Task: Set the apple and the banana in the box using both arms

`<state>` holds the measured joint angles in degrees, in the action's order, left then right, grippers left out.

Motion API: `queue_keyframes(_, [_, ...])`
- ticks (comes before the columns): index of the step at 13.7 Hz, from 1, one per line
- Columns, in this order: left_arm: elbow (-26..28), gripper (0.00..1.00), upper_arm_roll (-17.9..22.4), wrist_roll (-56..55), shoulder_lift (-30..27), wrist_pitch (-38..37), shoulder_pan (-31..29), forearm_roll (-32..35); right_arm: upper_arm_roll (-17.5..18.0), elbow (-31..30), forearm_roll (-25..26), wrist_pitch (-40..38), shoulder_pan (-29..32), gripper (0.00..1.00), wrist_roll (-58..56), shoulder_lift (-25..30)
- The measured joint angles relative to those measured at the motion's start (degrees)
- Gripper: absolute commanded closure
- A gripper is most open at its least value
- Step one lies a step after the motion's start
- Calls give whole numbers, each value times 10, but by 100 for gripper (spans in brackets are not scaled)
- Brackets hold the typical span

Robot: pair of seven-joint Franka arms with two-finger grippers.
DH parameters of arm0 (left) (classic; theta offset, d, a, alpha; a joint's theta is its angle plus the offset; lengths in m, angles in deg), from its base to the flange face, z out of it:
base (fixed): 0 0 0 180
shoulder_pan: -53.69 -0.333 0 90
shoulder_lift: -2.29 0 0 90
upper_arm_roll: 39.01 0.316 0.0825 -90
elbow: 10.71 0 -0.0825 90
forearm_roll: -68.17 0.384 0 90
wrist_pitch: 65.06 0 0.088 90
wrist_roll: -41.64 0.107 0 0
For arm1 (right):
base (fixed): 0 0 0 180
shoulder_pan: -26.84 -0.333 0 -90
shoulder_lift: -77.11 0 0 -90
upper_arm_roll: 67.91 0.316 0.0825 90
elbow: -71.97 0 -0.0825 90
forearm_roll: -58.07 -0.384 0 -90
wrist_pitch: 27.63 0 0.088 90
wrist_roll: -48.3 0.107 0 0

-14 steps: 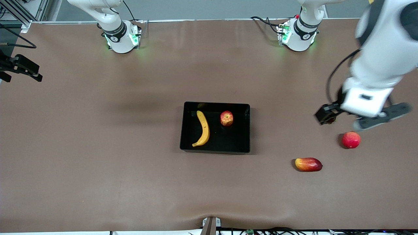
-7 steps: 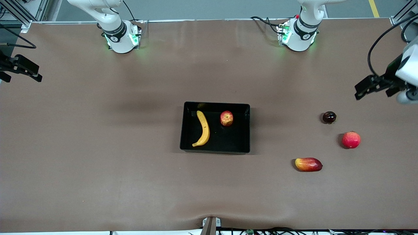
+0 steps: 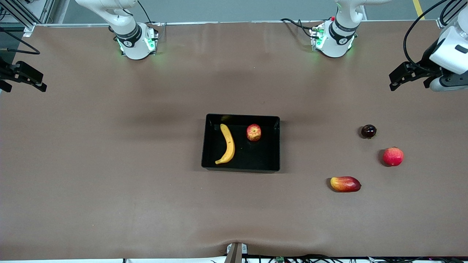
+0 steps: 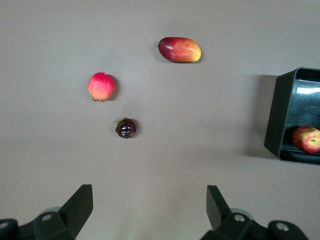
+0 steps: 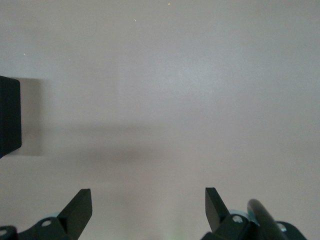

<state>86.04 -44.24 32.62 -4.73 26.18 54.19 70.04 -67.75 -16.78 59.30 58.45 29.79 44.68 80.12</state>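
The black box (image 3: 256, 155) sits mid-table. The yellow banana (image 3: 227, 144) and the red-and-yellow apple (image 3: 253, 132) both lie in it, apart from each other. My left gripper (image 3: 407, 82) is open and empty, up over bare table at the left arm's end. Its wrist view shows the open gripper (image 4: 148, 205), one end of the box (image 4: 295, 115) and the apple (image 4: 307, 138). My right gripper (image 3: 23, 87) is open and empty over the table's edge at the right arm's end. Its wrist view shows the open gripper (image 5: 148, 205) and a box corner (image 5: 9, 115).
Three other fruits lie on the table toward the left arm's end: a small dark fruit (image 3: 368, 131), a pinkish-red round fruit (image 3: 393, 156) and a red-yellow mango-like fruit (image 3: 345, 184). All three show in the left wrist view: dark fruit (image 4: 126, 128), round fruit (image 4: 101, 86), mango-like fruit (image 4: 179, 49).
The left arm has swung away from over the small dark fruit toward the table's edge at its own end. The dark fruit now shows fully. The right arm has not moved.
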Motion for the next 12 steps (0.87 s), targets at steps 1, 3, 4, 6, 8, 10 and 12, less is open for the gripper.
queue_keyframes(1, [0,0,0,0,-1,0,0,-4,0,0,0,0,0,0,0,0])
queue_keyframes(3, [1,0,0,0,-2,0,1,-7,0,0,0,0,0,0,0,0])
queue_keyframes(4, [1,0,0,0,-2,0,1,-7,0,0,0,0,0,0,0,0])
queue_keyframes(6, [3,0,0,0,-1,0,1,-8,0,0,0,0,0,0,0,0])
queue_keyframes(8, [5,0,0,-13,-1,0,2,-9,0,0,0,0,0,0,0,0])
queue_keyframes(10, [7,0,-1,-38,-1,0,4,-10,0,0,0,0,0,0,0,-1])
queue_keyframes(12, [6,0,-1,-45,-1,2,5,-10,0,0,0,0,0,0,0,-1])
